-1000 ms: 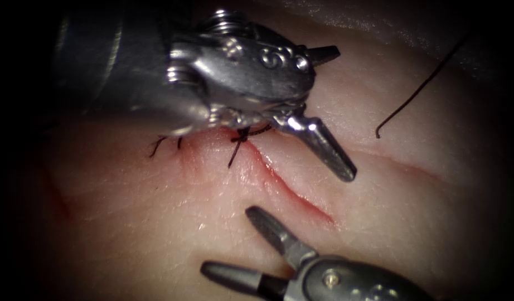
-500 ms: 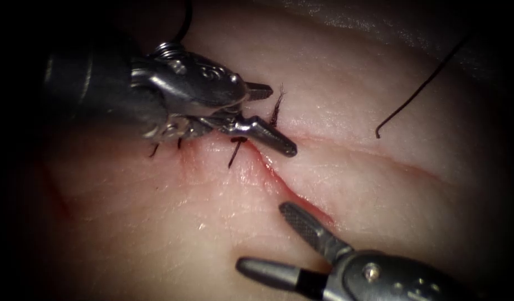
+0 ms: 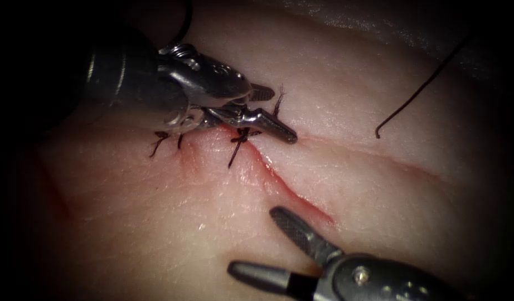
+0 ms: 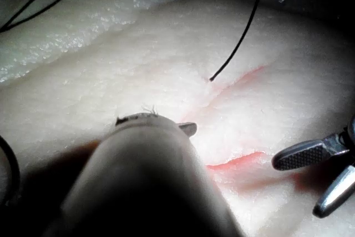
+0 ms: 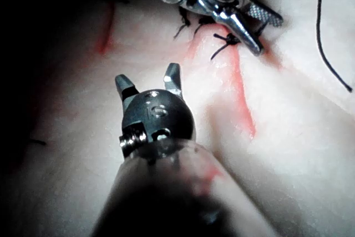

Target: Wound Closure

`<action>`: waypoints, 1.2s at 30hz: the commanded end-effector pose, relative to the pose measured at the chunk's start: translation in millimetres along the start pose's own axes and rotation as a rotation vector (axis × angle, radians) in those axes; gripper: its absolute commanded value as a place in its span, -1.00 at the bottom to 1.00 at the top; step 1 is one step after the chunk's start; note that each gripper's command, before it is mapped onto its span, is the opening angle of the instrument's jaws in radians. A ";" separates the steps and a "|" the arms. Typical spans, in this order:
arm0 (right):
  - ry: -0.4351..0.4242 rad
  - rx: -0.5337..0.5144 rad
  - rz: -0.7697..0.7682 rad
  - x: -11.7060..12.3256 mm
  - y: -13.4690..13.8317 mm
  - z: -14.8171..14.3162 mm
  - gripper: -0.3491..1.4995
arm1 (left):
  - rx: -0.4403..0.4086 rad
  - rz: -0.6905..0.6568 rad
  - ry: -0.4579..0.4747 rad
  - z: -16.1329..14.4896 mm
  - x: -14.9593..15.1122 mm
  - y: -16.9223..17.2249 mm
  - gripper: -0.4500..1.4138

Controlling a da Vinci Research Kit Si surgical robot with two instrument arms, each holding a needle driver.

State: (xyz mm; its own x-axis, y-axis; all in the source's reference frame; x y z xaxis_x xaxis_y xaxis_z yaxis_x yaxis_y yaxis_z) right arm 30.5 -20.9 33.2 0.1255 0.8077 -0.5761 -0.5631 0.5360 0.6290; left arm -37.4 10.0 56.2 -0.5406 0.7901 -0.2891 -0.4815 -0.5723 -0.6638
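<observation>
Thread (image 3: 418, 89) upper end lost in dark; right tool (image 3: 274, 245) shaft cut off.

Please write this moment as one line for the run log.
left hand: open, holds nothing, over knot | right hand: open, holds nothing | cut: partly stitched | loose thread: on tissue, right of cut

centre lit, edges falling dark (heavy vignette); glare on metal.

Dark backdrop under endoscope light

The scene is lit brightly at the centre and is swallowed by a dark surround (image 3: 23, 262) at the edges; no wall, floor, furniture or window can be made out.
</observation>
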 end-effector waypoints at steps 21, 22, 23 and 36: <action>0.058 -0.071 0.157 -0.2 5.2 3.4 -0.42 | 0.034 0.046 0.035 -3.1 3.4 0.9 -1.00; 0.069 -0.087 0.169 -0.2 5.6 3.6 -0.35 | 0.035 0.055 0.034 -3.3 3.5 1.0 -1.00; 0.080 -0.102 0.181 -0.2 6.0 3.8 -0.27 | 0.034 0.059 0.033 -3.5 3.6 1.2 -1.00; 0.124 -0.144 0.226 -0.3 8.6 8.4 0.60 | 0.033 0.079 0.030 -4.9 3.5 1.8 -1.00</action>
State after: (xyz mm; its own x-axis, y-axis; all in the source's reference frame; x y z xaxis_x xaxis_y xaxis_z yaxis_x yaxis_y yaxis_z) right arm 31.7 -14.5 42.8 -0.1131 0.8625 -0.4932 -0.6782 0.2957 0.6727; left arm -36.2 12.7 50.1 -0.5575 0.7484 -0.3593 -0.4609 -0.6390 -0.6159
